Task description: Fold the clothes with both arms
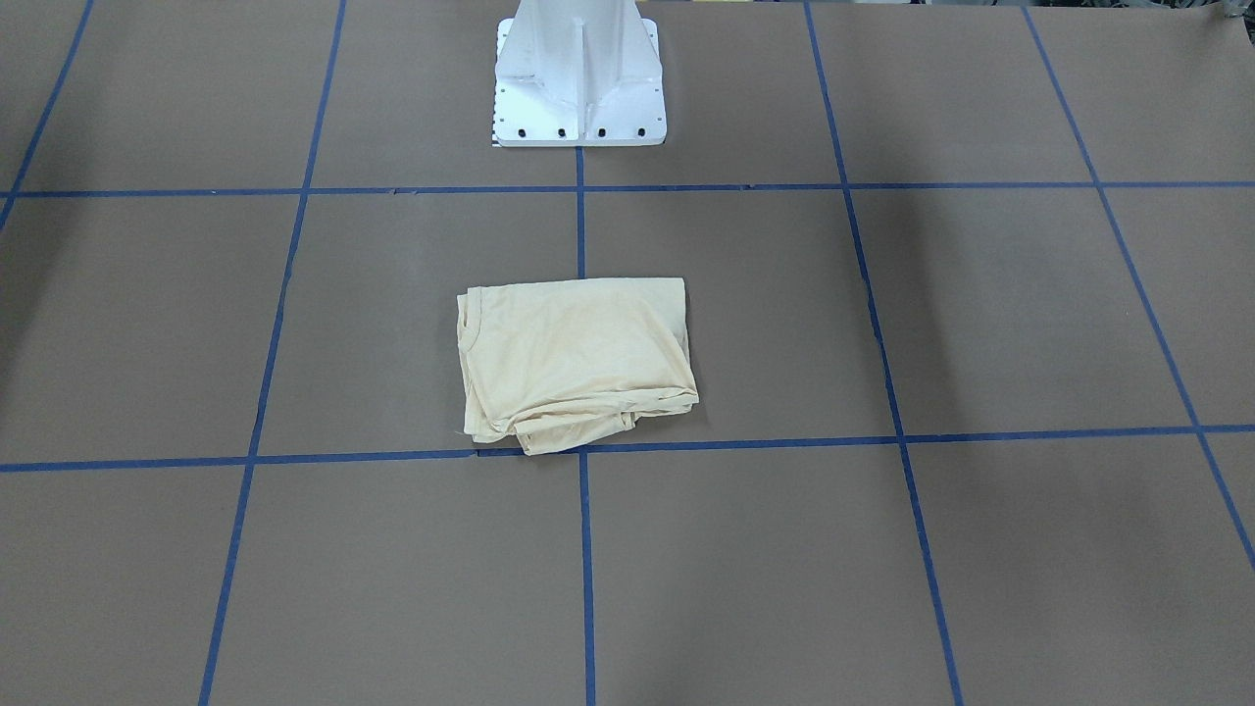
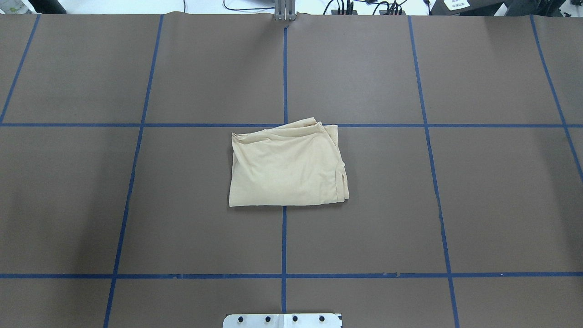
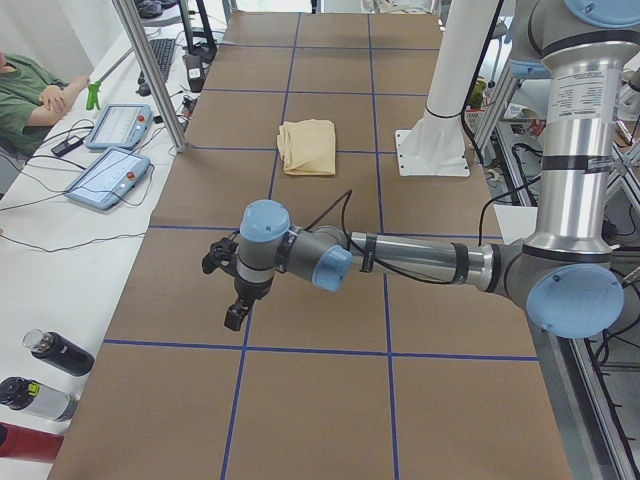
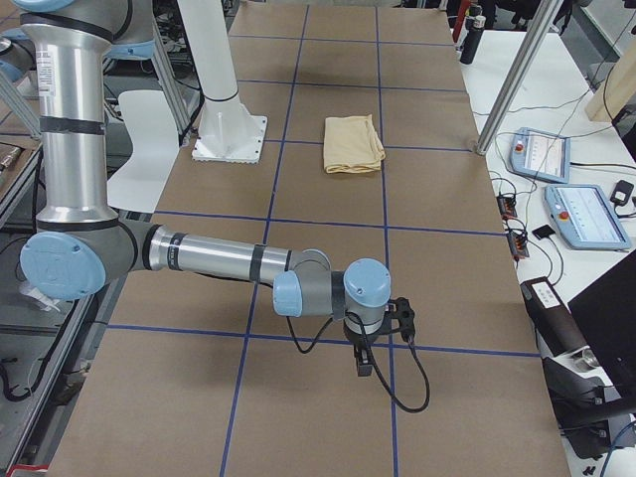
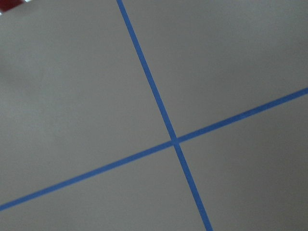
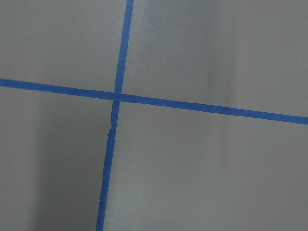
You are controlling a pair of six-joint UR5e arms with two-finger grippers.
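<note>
the left gripper [image 3: 234, 318] and right gripper [image 4: 365, 366] hang above the table [image 2: 455, 205]. i cannot tell if their fingers are apart or closed. the folded t-shirt [image 2: 287, 166] lies flat, far from both.

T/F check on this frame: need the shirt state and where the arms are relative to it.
1. The T-shirt lies folded in a compact bundle on the table. True.
2. The left pincer holds the T-shirt. False: it hangs over bare table, far from the shirt.
3. Neither wrist view shows the T-shirt. True: both look at crossing blue tape lines.
4. The T-shirt touches the white base pedestal. False: bare table lies between them.
</note>
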